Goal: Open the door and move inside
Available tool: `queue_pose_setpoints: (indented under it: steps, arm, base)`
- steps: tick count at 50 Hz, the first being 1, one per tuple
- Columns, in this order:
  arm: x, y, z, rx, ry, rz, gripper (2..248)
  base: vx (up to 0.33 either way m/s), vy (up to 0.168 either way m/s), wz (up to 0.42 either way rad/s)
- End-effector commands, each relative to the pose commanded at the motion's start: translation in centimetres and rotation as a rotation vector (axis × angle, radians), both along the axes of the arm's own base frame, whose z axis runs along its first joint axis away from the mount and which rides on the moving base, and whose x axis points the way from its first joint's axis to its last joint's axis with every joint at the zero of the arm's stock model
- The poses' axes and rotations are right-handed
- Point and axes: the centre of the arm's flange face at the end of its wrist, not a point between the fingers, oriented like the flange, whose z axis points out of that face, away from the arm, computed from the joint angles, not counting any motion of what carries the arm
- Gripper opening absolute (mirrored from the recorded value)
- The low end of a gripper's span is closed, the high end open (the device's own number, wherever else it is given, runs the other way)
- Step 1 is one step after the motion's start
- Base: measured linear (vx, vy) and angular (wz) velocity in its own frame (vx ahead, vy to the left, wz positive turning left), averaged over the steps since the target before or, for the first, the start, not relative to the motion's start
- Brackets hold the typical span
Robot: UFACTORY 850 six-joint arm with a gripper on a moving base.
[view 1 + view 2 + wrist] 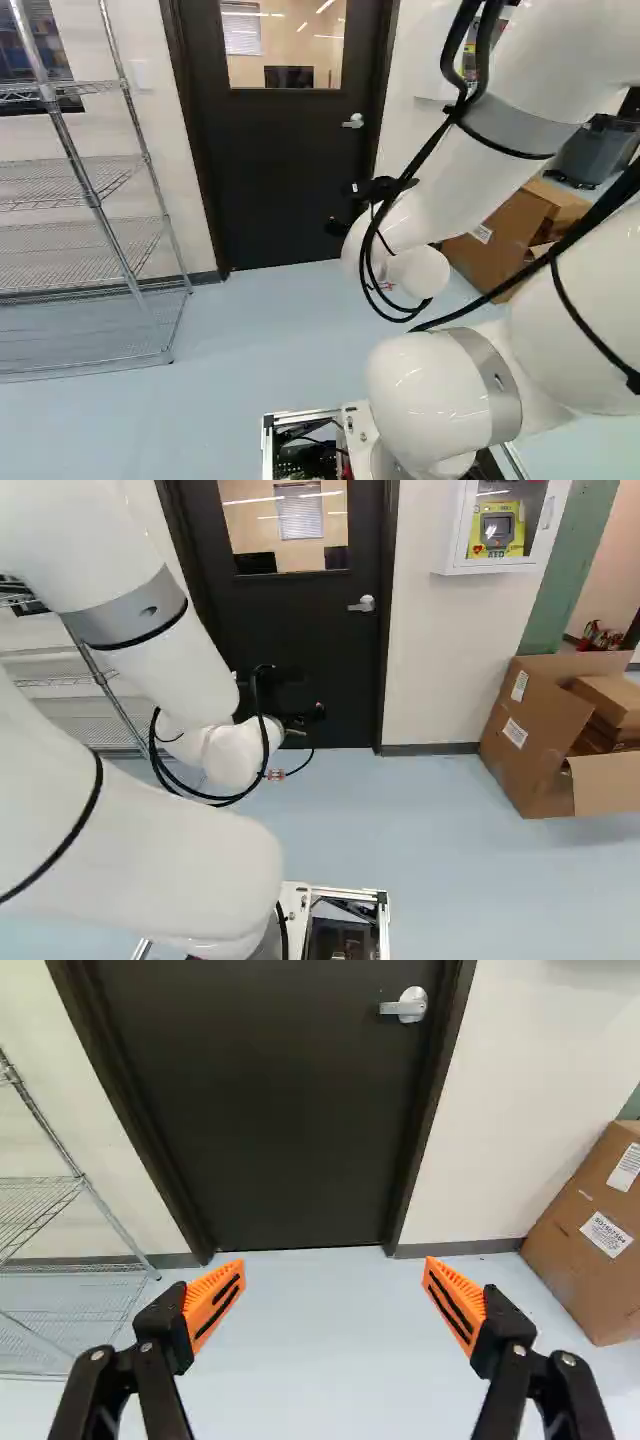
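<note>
A dark door with a window stands closed in its dark frame, ahead of the arm; the door [285,170] shows in all views. Its silver lever handle [362,604] is on the side toward the white first-aid cabinet. Dark against the lower door in the right base view is my gripper [290,695], its fingertips hard to make out there. In the wrist view the gripper [335,1285] is open, orange pads wide apart with nothing between them but floor beyond. The door handle [406,1005] lies well ahead of the fingers, apart from them.
A wire shelf [80,235] stands against the wall at the left of the left base view. An open cardboard box [540,730] sits on the floor at the right of the right base view. Above the box's left side, a white wall cabinet [500,525] holds a yellow device.
</note>
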Motion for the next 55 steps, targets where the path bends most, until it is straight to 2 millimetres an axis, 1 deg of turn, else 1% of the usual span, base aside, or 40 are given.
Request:
queue_pose_setpoints:
  steps: [55]
  arm:
    - [0.00, 0.00, 0.00, 0.000, 0.000, 0.000, 247]
  base:
    - [0.194, -0.026, -0.003]
